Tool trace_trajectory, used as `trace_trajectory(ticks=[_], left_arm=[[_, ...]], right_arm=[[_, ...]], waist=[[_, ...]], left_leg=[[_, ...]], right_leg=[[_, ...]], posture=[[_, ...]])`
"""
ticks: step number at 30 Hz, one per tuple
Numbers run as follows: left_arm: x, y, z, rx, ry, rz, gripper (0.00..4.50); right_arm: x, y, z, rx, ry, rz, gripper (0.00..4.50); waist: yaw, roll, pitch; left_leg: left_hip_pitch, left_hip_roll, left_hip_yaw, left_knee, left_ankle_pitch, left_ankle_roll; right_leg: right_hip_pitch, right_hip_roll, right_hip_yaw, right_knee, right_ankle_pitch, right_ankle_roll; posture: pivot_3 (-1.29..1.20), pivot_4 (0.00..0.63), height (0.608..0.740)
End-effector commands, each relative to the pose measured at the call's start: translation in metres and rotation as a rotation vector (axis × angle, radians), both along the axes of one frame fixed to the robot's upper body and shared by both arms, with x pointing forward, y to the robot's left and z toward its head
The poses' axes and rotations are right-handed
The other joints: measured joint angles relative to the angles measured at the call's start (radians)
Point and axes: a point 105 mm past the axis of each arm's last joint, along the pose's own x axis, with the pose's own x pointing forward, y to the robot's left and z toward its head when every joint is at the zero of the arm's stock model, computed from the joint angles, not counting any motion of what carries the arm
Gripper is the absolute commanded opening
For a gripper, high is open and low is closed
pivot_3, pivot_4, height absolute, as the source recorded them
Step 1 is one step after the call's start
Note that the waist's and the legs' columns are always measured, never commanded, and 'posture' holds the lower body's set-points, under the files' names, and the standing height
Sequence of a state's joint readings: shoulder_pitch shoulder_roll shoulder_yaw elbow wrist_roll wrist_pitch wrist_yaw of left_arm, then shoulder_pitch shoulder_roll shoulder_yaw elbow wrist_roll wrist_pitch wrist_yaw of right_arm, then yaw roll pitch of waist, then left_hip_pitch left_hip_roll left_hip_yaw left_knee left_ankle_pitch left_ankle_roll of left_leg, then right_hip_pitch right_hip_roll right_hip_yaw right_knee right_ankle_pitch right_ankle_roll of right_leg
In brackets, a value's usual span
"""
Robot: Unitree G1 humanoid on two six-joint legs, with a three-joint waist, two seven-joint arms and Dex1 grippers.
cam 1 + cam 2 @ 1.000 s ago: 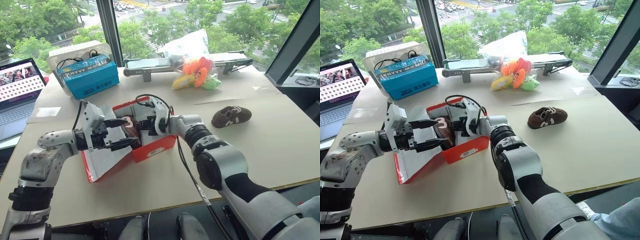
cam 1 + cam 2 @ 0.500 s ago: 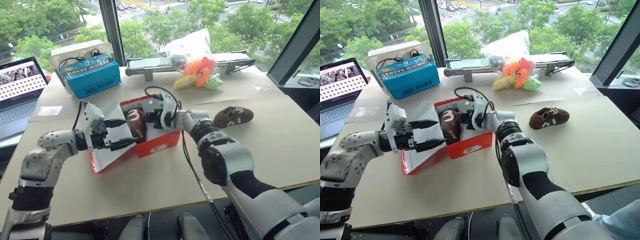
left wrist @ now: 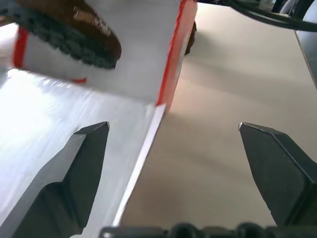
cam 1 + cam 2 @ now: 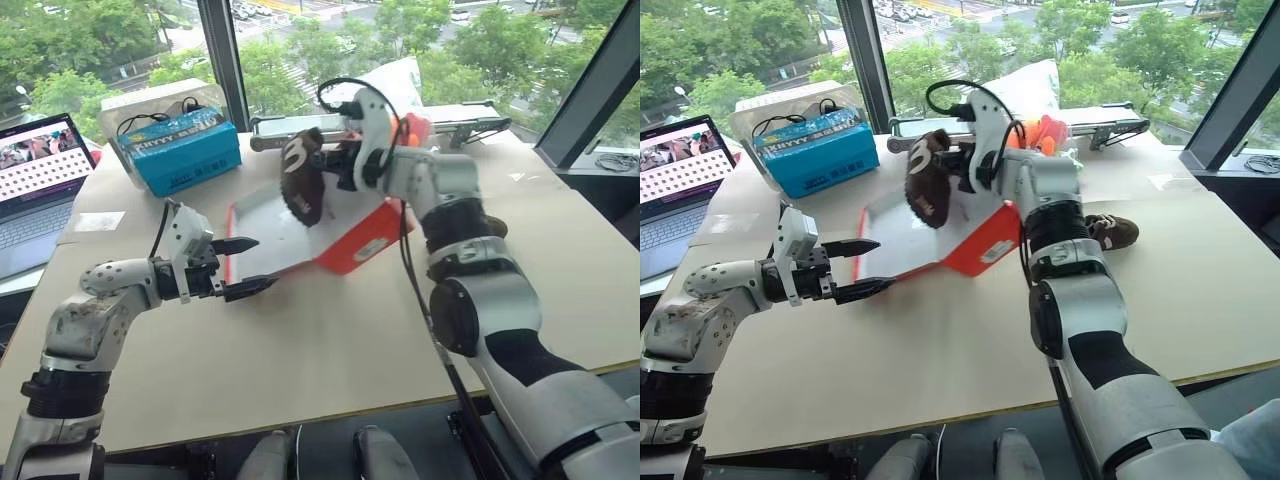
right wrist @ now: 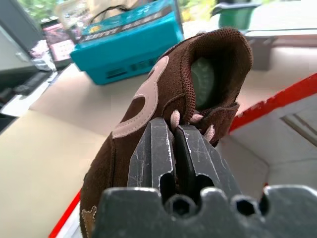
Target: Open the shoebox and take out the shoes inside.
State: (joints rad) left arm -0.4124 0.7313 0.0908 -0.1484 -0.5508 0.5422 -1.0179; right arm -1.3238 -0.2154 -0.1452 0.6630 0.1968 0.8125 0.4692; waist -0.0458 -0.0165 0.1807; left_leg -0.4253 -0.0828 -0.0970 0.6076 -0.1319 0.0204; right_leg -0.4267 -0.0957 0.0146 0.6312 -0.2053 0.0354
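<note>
My right gripper [image 4: 338,165] is shut on the laces of a dark brown shoe [image 4: 300,185] with white curved markings and holds it in the air above the shoebox [image 4: 358,243]. The right wrist view shows the fingers [image 5: 154,148] pinched at the shoe's opening [image 5: 163,94]. The red box lies open, its pale lid [image 4: 262,245] spread towards my left gripper [image 4: 243,267]. That gripper is open at the lid's near edge, which runs between its fingers [image 3: 84,163] in the left wrist view. The other shoe [image 4: 1118,231] lies on the table, partly behind my right arm.
A blue box with cables [image 4: 180,150] and a laptop [image 4: 35,170] stand at the back left. A bag of orange and green plush toys [image 4: 1040,135] and a long grey device [image 4: 300,125] lie along the window. A paper slip [image 4: 97,222] lies at the left.
My right gripper has lifted the shoe out of the box, up and to the right. The box has slid away to the right. The left gripper has stayed put.
</note>
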Motion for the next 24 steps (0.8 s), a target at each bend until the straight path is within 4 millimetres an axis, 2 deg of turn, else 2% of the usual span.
trace_trajectory(ticks=[1,5,9,13,16,20,22,24], left_arm=[[0.000,-0.004,0.006,-0.004,-0.033,-0.023,4.50],[0.001,-0.006,0.006,-0.007,-0.030,-0.029,4.50],[0.003,-0.007,0.006,-0.008,-0.028,-0.036,4.50],[0.004,-0.009,0.006,-0.007,-0.029,-0.044,4.50],[0.005,-0.009,0.006,-0.005,-0.031,-0.050,4.50],[0.005,-0.009,0.007,-0.005,-0.033,-0.051,4.50],[0.005,-0.009,0.006,-0.005,-0.034,-0.050,4.50],[0.005,-0.009,0.006,-0.006,-0.034,-0.049,4.50]], right_arm=[[-0.013,-0.025,0.029,-0.048,-0.112,-0.076,0.03],[-0.023,-0.063,0.024,-0.043,-0.091,-0.175,0.03],[-0.031,-0.078,0.018,0.000,-0.062,-0.220,0.03],[-0.033,-0.074,0.014,0.042,-0.040,-0.222,0.03],[-0.034,-0.061,0.022,0.121,-0.047,-0.191,0.03],[-0.037,-0.050,0.043,0.256,-0.070,-0.138,0.03],[-0.041,-0.042,0.059,0.443,-0.061,-0.071,0.03],[-0.044,-0.037,0.067,0.557,-0.050,-0.030,0.03]], waist=[[0.003,0.000,0.000],[0.003,0.000,0.000],[0.000,0.000,0.000],[-0.002,0.000,0.000],[-0.002,0.000,0.000],[0.002,0.000,0.000],[0.003,0.000,0.000],[0.002,0.000,0.000]], left_leg=[[0.000,0.000,0.000,0.000,0.000,0.000],[-0.001,0.000,0.000,0.000,0.002,0.003],[-0.001,0.000,0.000,0.000,0.003,0.004],[0.000,0.002,0.002,0.000,0.003,0.005],[0.000,0.003,0.002,0.000,0.003,0.005],[0.000,0.003,0.002,0.000,0.003,0.005],[-0.001,0.003,0.002,0.000,0.003,0.005],[0.000,0.003,0.002,0.000,0.003,0.005]], right_leg=[[0.000,0.000,0.000,0.000,0.000,0.000],[-0.001,-0.001,0.000,0.000,0.000,0.000],[-0.001,0.000,0.000,0.000,0.000,0.000],[0.000,0.001,0.000,0.000,0.000,0.000],[0.000,0.001,0.001,0.000,0.000,0.000],[-0.001,0.001,0.001,0.000,0.000,-0.001],[-0.001,0.001,0.001,0.000,0.000,-0.001],[-0.001,0.001,0.001,0.000,0.000,-0.001]], posture=[[0.00,0.150,0.740],[0.00,0.150,0.740],[0.00,0.150,0.740],[0.00,0.150,0.740],[0.00,0.150,0.740],[0.00,0.150,0.740],[0.00,0.150,0.740],[0.00,0.150,0.740]])
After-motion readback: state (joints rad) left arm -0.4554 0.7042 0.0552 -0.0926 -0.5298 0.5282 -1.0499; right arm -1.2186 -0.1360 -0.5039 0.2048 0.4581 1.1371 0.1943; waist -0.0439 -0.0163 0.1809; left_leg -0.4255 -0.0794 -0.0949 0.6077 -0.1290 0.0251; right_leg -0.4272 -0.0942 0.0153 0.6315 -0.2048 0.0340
